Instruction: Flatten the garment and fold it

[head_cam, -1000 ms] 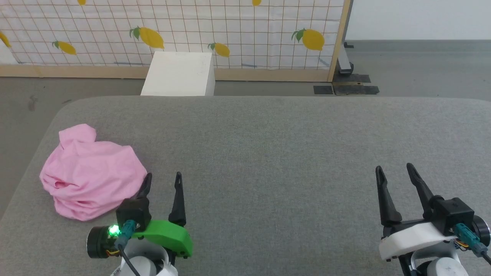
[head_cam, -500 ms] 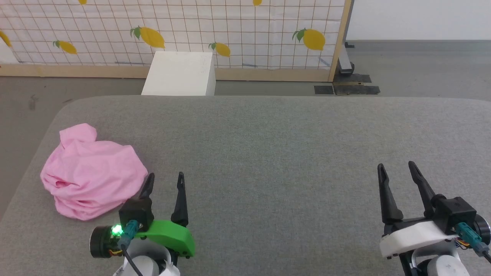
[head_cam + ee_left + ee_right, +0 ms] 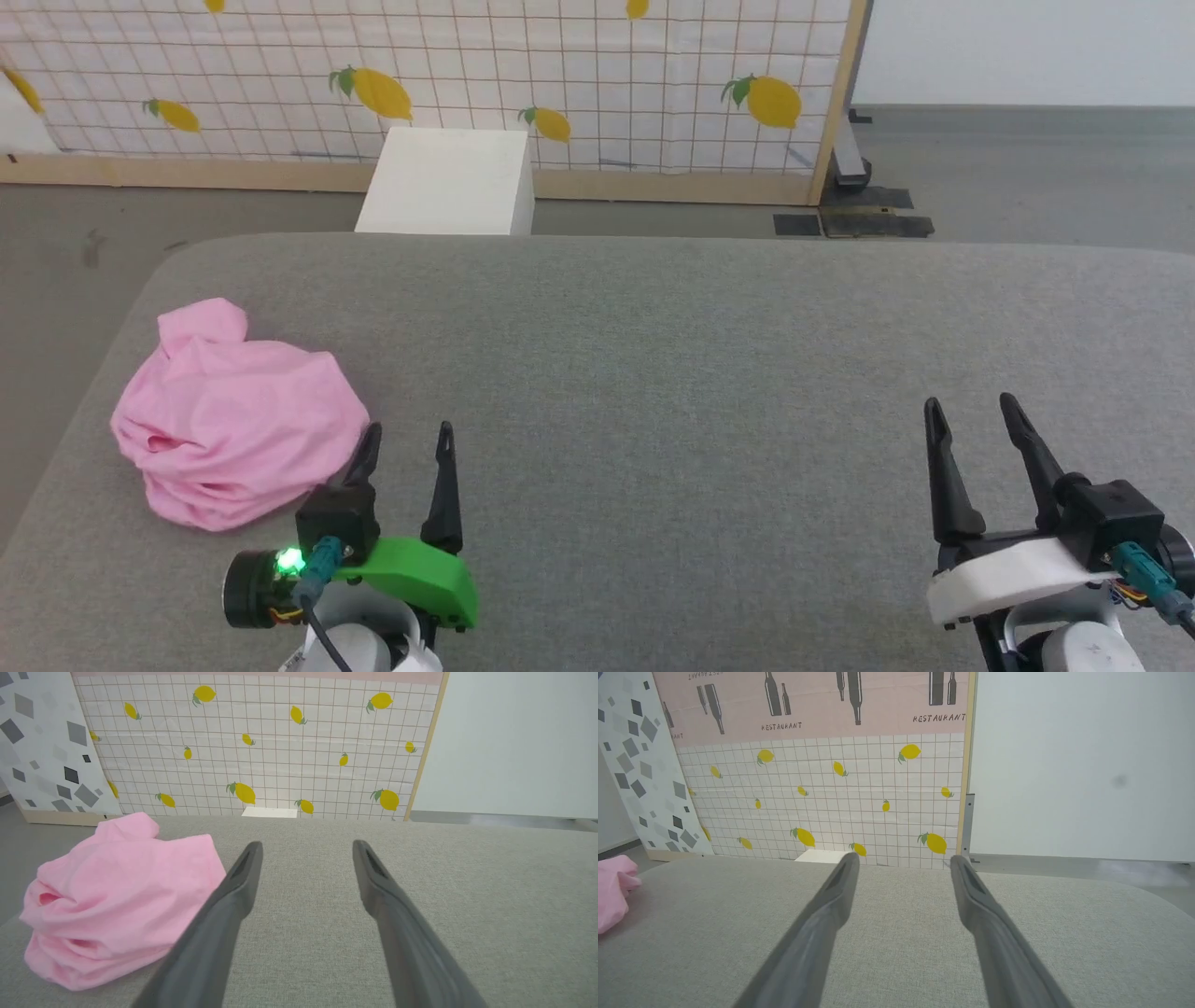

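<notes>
Evidently light and limp, the garment (image 3: 238, 411) lay bunched mid-left; advise gripping its edge. Left tool (image 3: 409, 429) and right tool (image 3: 969, 401) stood apart.

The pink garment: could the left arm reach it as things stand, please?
Probably yes: the garment lies crumpled right beside the open left gripper, on its left, and nothing stands between them on the grey cushion.

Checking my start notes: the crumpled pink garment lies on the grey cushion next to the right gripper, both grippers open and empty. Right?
No: the head view shows the crumpled garment on the grey cushion beside the left gripper, not the right gripper; both grippers are open and empty.
</notes>
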### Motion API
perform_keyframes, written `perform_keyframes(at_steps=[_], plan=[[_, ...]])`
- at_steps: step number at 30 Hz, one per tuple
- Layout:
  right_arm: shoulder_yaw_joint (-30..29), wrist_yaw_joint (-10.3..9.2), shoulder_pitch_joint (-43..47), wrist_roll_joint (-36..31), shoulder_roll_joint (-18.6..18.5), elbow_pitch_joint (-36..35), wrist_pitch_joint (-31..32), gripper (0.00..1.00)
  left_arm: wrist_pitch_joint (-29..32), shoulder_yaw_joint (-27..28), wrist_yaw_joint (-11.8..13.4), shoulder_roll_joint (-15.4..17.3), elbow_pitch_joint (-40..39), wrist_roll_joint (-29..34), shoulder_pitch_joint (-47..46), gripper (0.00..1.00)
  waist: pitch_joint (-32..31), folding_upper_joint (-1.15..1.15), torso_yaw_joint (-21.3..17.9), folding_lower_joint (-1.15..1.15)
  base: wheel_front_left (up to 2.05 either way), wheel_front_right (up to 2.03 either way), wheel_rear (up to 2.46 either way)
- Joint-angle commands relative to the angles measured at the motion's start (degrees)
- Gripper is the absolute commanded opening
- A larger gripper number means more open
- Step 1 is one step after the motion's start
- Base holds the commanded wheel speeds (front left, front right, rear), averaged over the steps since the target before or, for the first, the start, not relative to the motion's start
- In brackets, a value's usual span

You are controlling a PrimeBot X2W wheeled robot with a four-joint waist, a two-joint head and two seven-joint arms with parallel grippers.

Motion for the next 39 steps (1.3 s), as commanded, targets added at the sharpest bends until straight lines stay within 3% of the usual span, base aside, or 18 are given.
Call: perform_keyframes(at_steps=[1,8,18,29,33,39], plan=[[0.01,-0.09,-0.04,0.1,0.14,-0.04,-0.33,1.0,-0.44,-0.19,0.02,0.27,0.15,-0.15,-0.91,1.0,-0.02,0.0,0.99,0.0,0.0,0.0,0.0],[0.3,-0.09,0.57,-0.56,0.14,-0.37,-0.33,1.0,-0.44,-0.52,0.41,0.33,0.19,-0.16,-1.23,1.0,0.16,0.0,7.89,0.0,0.0,0.0,0.0],[0.79,-0.09,1.15,-1.05,0.14,-0.52,-0.33,1.0,-0.44,0.38,1.1,1.35,0.25,-0.31,-0.52,1.0,-0.02,0.0,24.07,0.0,0.0,0.0,0.0],[2.43,-0.09,0.97,0.06,0.14,-0.25,-0.33,1.0,-0.44,1.05,1.77,2.0,-0.41,-0.66,0.03,1.0,-0.59,0.0,37.08,0.0,0.0,0.0,0.0],[2.32,-0.09,0.97,0.16,0.14,-0.01,-0.33,1.0,-0.44,1.12,1.92,2.08,-0.64,-0.83,0.04,1.0,-0.58,0.0,39.09,0.0,-0.18,-0.18,-0.18],[1.77,-0.09,1.19,0.29,0.14,0.02,-0.33,1.0,-0.44,0.89,2.76,1.76,-1.0,-0.84,0.26,1.0,-0.49,0.0,38.76,0.0,-0.24,-0.24,-0.24]])
